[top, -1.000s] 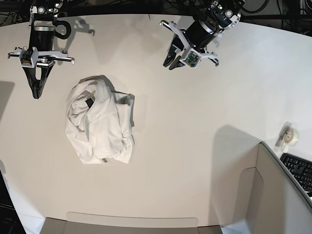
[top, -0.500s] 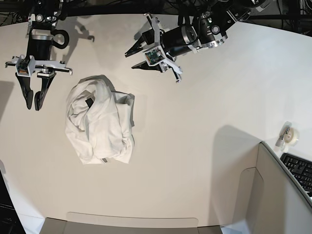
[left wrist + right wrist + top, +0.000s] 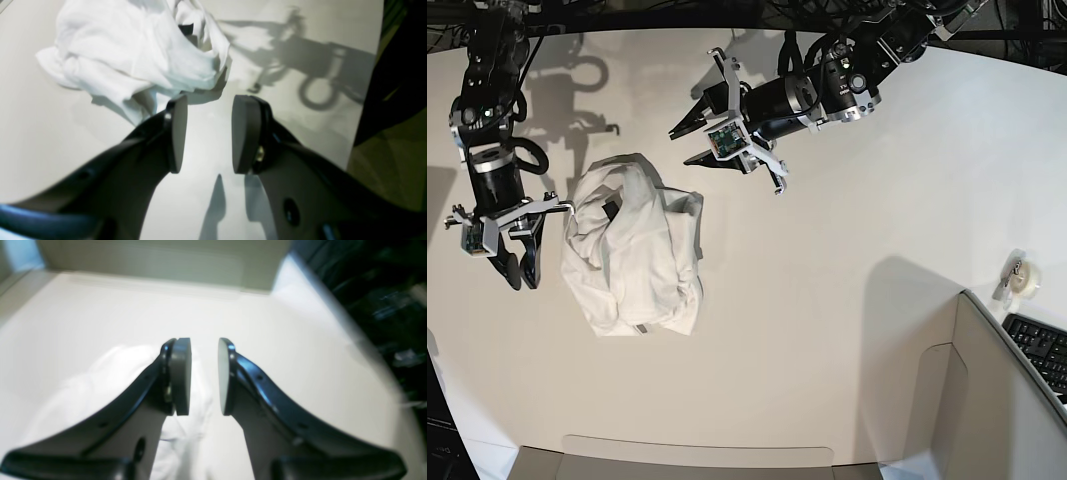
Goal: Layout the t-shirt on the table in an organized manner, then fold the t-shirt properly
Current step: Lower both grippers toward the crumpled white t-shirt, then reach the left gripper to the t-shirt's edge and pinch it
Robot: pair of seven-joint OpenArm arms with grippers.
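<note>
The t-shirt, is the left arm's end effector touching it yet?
Apart. In the left wrist view, bare table shows between the open left end effector and the crumpled t-shirt; its fingertips are well above the cloth.

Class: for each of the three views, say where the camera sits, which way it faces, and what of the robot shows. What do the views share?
Base: overhead, facing down on the table; both arms show.
Left wrist: behind the left pincer, facing the t-shirt.
Right wrist: behind the right pincer, over the t-shirt's edge.
Shared: all three show the crumpled t-shirt; both pincers open.
</note>
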